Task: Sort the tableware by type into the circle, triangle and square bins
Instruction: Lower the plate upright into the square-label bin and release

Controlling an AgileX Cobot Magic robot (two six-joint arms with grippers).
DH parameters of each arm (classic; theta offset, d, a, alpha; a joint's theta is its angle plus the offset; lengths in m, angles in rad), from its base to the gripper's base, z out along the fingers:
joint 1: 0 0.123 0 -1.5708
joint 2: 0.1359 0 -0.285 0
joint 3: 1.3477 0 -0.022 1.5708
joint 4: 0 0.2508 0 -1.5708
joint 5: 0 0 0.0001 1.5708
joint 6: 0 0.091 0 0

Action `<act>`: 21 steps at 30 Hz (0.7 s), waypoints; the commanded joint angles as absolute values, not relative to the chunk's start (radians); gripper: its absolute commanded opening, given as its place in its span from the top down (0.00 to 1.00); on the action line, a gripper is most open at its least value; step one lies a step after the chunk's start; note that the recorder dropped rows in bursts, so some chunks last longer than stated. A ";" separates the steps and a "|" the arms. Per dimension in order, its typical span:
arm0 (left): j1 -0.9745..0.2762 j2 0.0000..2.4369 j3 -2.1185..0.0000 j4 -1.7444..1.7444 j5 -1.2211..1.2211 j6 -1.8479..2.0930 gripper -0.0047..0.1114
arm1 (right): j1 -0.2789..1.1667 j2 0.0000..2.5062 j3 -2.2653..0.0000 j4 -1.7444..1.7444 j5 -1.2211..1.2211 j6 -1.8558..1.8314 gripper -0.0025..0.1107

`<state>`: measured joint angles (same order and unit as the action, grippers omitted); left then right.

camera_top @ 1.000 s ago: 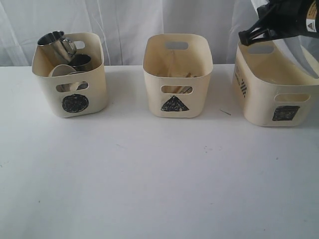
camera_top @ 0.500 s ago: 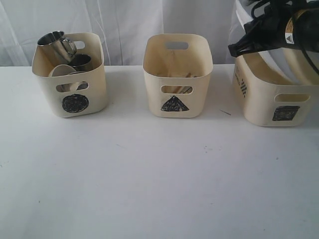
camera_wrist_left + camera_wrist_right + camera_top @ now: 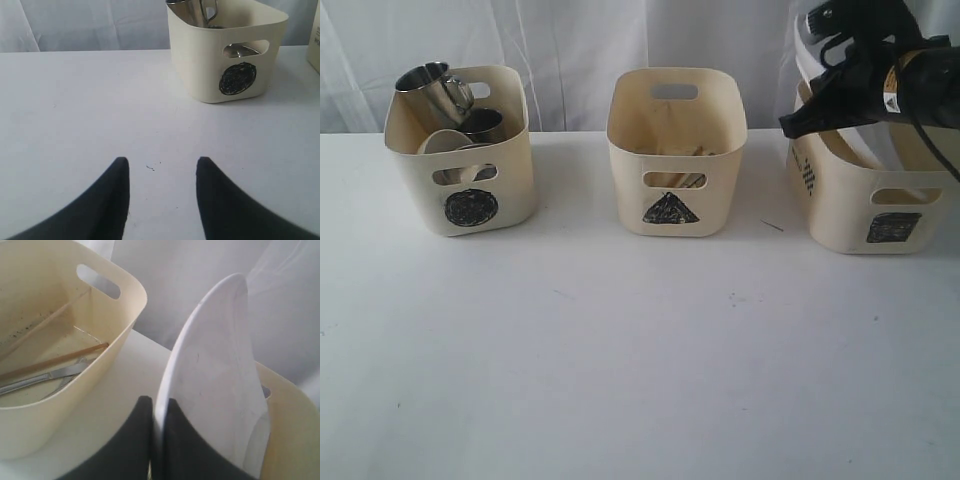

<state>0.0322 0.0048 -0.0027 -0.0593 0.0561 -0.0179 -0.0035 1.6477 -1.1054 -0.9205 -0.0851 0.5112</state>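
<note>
Right gripper [image 3: 159, 410] clamps the white plate [image 3: 215, 375] by its rim, on edge over the square bin [image 3: 850, 215]. The pinch may slip (thin, smooth rim), or the plate may snag the bin wall.

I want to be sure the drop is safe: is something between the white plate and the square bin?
Nothing visible. The right gripper holds the white plate on edge over the square bin, lower edge apparently already past the rim. The bin's floor is hidden.
</note>
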 commanded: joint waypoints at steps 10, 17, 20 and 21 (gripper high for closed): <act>0.035 0.000 0.000 -0.067 0.054 -0.021 0.55 | -0.014 1.656 -1.120 -0.935 -0.139 0.499 0.90; 0.035 0.000 0.000 -0.067 0.054 -0.021 0.55 | -0.014 1.642 -1.120 -0.933 -0.142 0.499 0.70; 0.035 0.000 0.000 -0.067 0.054 -0.021 0.55 | -0.014 1.626 -1.121 -0.933 -0.150 0.499 0.70; 0.035 0.000 0.000 -0.067 0.054 -0.021 0.55 | -0.014 1.617 -1.121 -0.933 -0.153 0.499 0.70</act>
